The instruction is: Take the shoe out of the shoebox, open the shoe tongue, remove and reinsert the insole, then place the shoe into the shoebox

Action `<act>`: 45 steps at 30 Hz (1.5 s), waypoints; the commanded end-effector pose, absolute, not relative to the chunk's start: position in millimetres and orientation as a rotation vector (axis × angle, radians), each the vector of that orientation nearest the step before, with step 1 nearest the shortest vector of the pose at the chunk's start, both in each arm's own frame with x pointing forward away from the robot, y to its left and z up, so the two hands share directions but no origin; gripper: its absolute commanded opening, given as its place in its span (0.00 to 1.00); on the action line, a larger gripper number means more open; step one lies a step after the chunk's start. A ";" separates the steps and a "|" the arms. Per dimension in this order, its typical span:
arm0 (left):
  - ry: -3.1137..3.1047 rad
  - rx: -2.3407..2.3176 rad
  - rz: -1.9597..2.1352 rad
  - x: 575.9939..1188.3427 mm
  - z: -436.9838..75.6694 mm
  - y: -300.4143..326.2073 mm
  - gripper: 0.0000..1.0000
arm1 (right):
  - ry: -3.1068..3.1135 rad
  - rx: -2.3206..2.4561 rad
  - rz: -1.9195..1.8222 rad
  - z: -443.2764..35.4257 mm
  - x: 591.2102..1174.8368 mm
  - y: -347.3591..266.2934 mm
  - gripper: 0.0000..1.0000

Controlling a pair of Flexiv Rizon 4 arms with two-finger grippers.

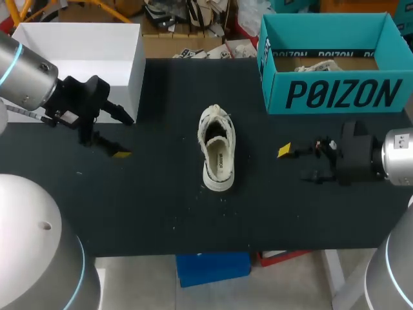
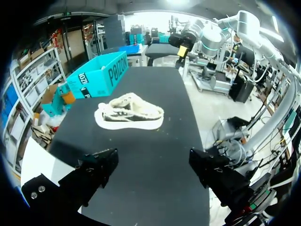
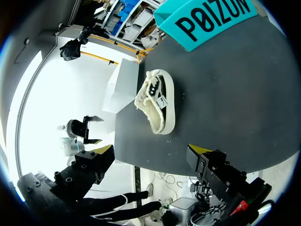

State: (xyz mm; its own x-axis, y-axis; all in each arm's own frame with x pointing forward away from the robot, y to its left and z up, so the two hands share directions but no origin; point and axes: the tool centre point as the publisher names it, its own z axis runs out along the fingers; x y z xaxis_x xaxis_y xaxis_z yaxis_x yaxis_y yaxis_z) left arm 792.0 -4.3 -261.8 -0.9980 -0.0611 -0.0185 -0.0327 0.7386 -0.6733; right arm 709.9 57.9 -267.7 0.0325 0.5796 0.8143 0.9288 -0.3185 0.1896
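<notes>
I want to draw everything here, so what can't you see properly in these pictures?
1. Inside the shoe: in the head view, its tongue and laces cover the toe end.
2. Inside the teal shoebox: in the head view, its near wall hides part of the floor. The pale thing inside is too small to name.
3. Teal shoebox, right wrist view: cut off by the picture's top edge.

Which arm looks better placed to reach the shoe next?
Probably the right: its open right gripper sits a little nearer the shoe than the left gripper, which is also open and empty.
</notes>
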 end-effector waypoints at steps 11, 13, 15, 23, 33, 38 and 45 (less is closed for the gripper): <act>2.890 -0.078 -1.116 791.5 -263.0 -4.7 1.00 | -1.673 -1.915 -1.096 -265.6 731.7 64.6 1.00; 2.890 -0.078 -1.116 791.5 -263.0 -4.7 1.00 | -1.755 -1.905 -1.040 -263.1 743.3 68.0 1.00; 2.890 -0.078 -1.116 791.5 -263.0 -4.7 1.00 | -1.851 -1.912 -0.959 -261.9 753.9 69.6 1.00; 2.890 -0.078 -1.116 791.5 -263.0 -4.7 1.00 | -2.171 -1.923 -0.592 -266.4 788.2 86.5 1.00; 2.890 -0.078 -1.116 791.5 -263.0 -4.7 1.00 | -2.279 -1.940 -0.538 -285.5 813.8 113.6 1.00; 2.890 -0.078 -1.116 791.5 -263.0 -4.7 1.00 | -2.279 -1.940 -0.538 -285.5 813.8 113.6 1.00; 2.890 -0.078 -1.116 791.5 -263.0 -4.7 1.00 | -2.279 -1.940 -0.538 -285.5 813.8 113.6 1.00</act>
State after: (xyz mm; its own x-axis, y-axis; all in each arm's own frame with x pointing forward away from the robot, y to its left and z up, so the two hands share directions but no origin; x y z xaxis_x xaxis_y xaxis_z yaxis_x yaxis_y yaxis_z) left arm 792.0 -4.3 -261.9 -0.9980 -0.0611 -0.0185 -0.0327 0.7386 -0.6734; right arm 813.4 111.5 -287.3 -0.1904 0.9193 0.3444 0.9712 0.1253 0.2024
